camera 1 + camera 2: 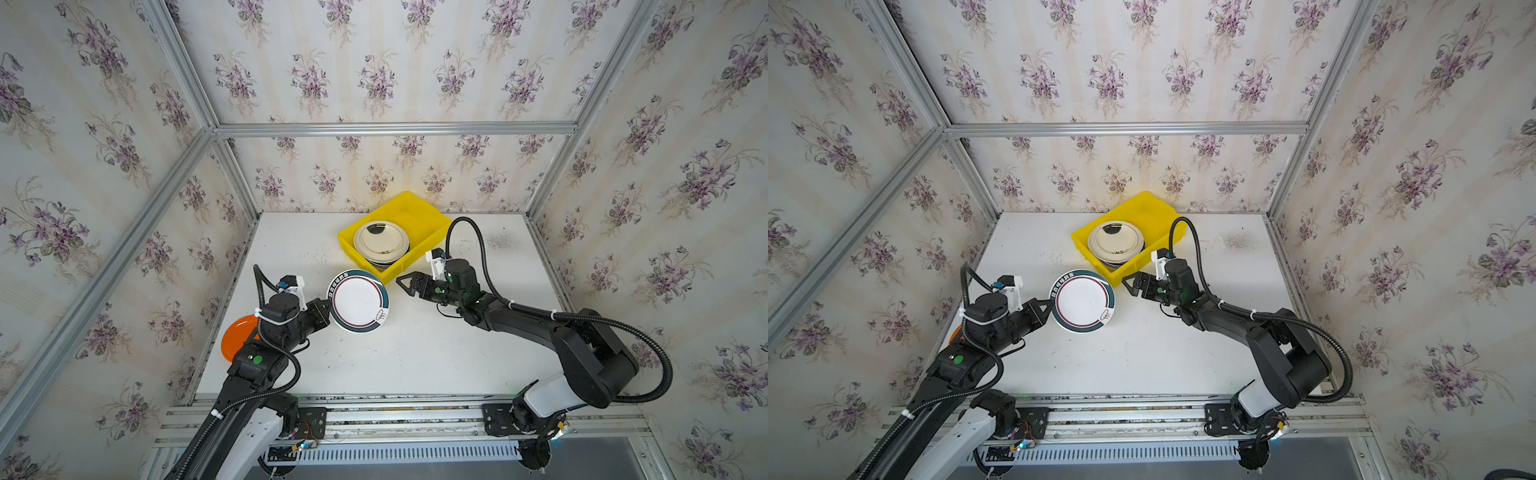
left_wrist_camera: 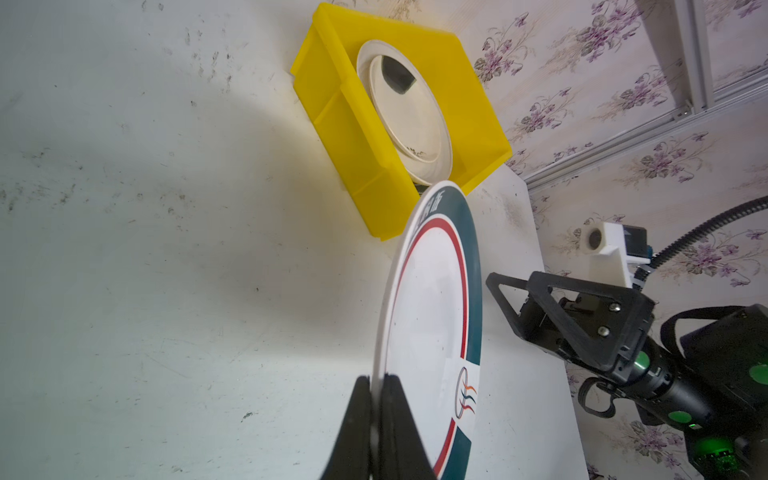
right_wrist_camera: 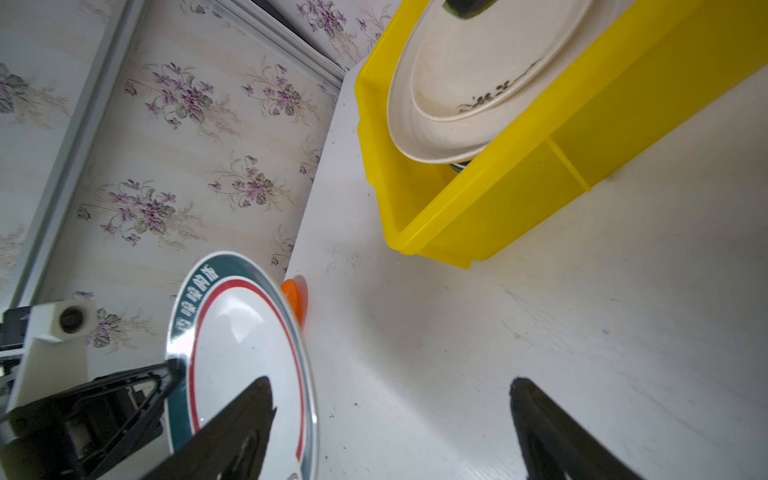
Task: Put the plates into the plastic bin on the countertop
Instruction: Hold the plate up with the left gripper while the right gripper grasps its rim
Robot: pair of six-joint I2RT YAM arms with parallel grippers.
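A stack point(image 1: 380, 241) sits in the bin point(image 1: 415, 204) by the counter's point(image 1: 415, 353) back edge, the left tool point(image 2: 376, 380) grips 1 green-rimmed plate point(image 1: 359, 301) near it, the right tool point(image 3: 390, 380) gapes empty, and 1 orange plate point(image 1: 239, 336) waits at the left edge.

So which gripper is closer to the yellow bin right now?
Right. The right gripper sits open just off the bin's near corner; the left gripper, pinching the green-rimmed plate, is farther back.

Black arms point(image 1: 511, 324), white base segments point(image 1: 548, 395), corrugated black cables point(image 1: 483, 251), white wrist-camera mounts point(image 2: 609, 253), green dots point(image 1: 257, 359), triangular open-frame jaws
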